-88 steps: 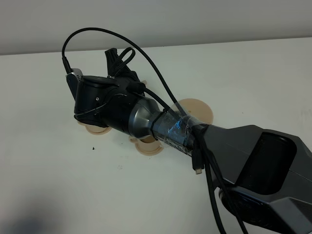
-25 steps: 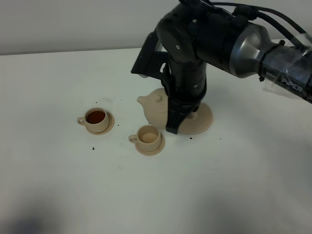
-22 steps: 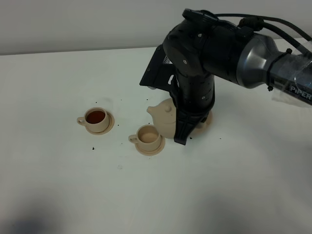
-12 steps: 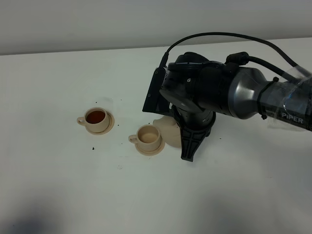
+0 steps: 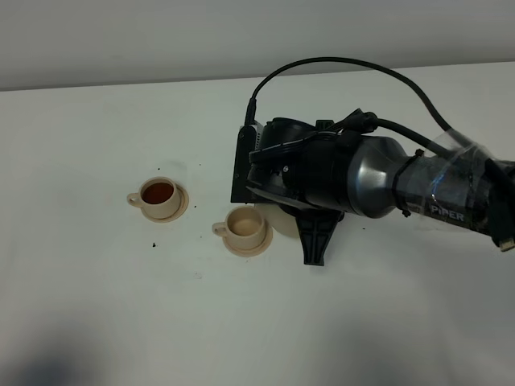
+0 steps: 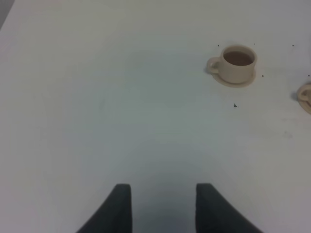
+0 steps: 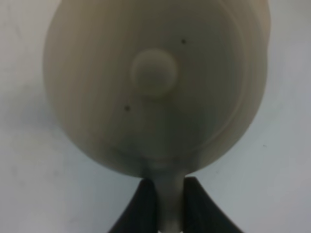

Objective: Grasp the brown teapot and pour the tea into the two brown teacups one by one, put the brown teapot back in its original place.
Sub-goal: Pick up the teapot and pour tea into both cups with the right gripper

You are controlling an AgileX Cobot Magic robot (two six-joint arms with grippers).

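Observation:
The brown teapot (image 7: pixel 154 87) fills the right wrist view from above, its lid knob in the middle. My right gripper (image 7: pixel 169 199) is shut on its loop handle. In the high view the right gripper (image 5: pixel 314 245) and arm cover most of the teapot (image 5: pixel 278 220), which shows as a beige sliver right beside the nearer teacup (image 5: pixel 245 227). That cup looks pale inside. The farther teacup (image 5: pixel 158 195) holds dark tea and also shows in the left wrist view (image 6: pixel 237 63). My left gripper (image 6: pixel 165 208) is open over bare table. The teapot's wide saucer is hidden under the arm.
The white table (image 5: pixel 121 305) carries small dark specks around the cups. The right arm's body and cable (image 5: pixel 418 189) stretch from the right edge to the middle. The nearer cup's saucer edge (image 6: pixel 306 97) shows at the side of the left wrist view.
The right arm has brought the teapot from over the farther teacup rightward to the nearer teacup and sunk lower, now covering most of the pot. The cups have not moved.

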